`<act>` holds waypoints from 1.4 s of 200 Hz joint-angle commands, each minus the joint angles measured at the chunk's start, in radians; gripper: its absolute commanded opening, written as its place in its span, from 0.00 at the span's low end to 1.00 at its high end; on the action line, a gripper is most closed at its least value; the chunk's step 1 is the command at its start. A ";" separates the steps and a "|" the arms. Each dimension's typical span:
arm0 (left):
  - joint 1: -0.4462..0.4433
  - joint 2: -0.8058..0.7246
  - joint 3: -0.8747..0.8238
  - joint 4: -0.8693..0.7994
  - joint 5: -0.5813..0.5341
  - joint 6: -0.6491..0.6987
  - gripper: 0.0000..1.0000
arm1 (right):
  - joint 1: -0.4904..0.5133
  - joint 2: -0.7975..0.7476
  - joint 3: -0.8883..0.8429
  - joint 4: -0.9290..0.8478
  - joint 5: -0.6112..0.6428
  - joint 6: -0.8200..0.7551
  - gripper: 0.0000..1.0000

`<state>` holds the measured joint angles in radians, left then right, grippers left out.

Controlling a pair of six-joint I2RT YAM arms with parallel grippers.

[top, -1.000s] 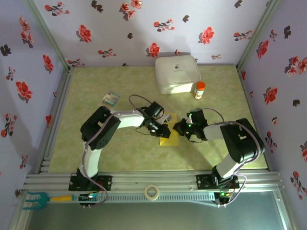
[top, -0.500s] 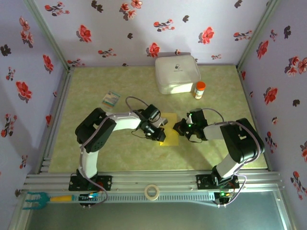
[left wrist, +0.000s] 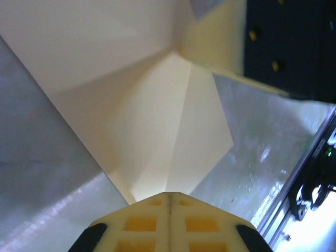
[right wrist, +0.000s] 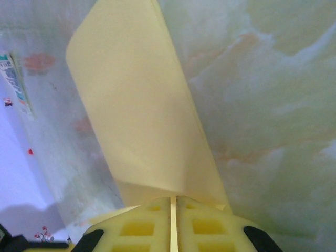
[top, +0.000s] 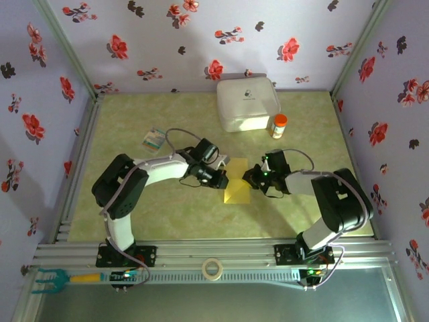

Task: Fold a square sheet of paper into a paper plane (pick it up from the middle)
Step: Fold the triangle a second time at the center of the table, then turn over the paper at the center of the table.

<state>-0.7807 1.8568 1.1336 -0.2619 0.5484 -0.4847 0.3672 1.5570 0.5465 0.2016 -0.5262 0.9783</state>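
Surface point(top: 134, 215): pale green, marbled, smooth.
White box point(top: 247, 104): rounded square that sat at the far edge.
Yellow sheet of paper point(top: 236, 192): thin, matte, creased into angled flaps; it lay mid-surface between both arms.
Left end effector point(left wrist: 169, 195): gridded yellow pads were pressed together, empty and raised beside the sheet's edge.
Right end effector point(right wrist: 172, 198): pads met on the opposite edge, where the paper curled.
Teal-and-white card point(top: 155, 139): small and flat, lay well apart.
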 commanded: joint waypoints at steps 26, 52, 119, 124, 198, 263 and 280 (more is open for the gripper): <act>0.017 0.115 0.104 0.008 0.013 0.001 0.05 | 0.000 -0.184 -0.005 -0.211 0.089 -0.044 0.24; 0.017 0.146 0.102 -0.008 0.009 0.015 0.05 | 0.005 -0.284 -0.061 -0.251 0.114 -0.007 0.34; 0.017 0.170 0.056 0.012 0.000 0.004 0.05 | 0.056 -0.425 -0.094 -0.414 0.158 0.009 0.40; 0.017 0.171 0.054 0.013 -0.001 0.002 0.05 | 0.058 -0.428 -0.094 -0.418 0.158 0.011 0.40; 0.016 0.168 0.049 0.020 0.000 -0.005 0.05 | 0.122 -0.363 -0.085 -0.372 0.135 0.047 0.39; 0.016 0.173 0.049 0.023 0.003 -0.008 0.05 | 0.153 -0.282 -0.074 -0.302 0.121 0.068 0.39; 0.016 0.172 0.049 0.023 0.004 -0.006 0.05 | 0.155 -0.268 -0.072 -0.287 0.115 0.069 0.39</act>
<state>-0.7635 2.0075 1.2015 -0.2382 0.5541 -0.4885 0.5129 1.2690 0.4431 -0.1280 -0.4000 1.0302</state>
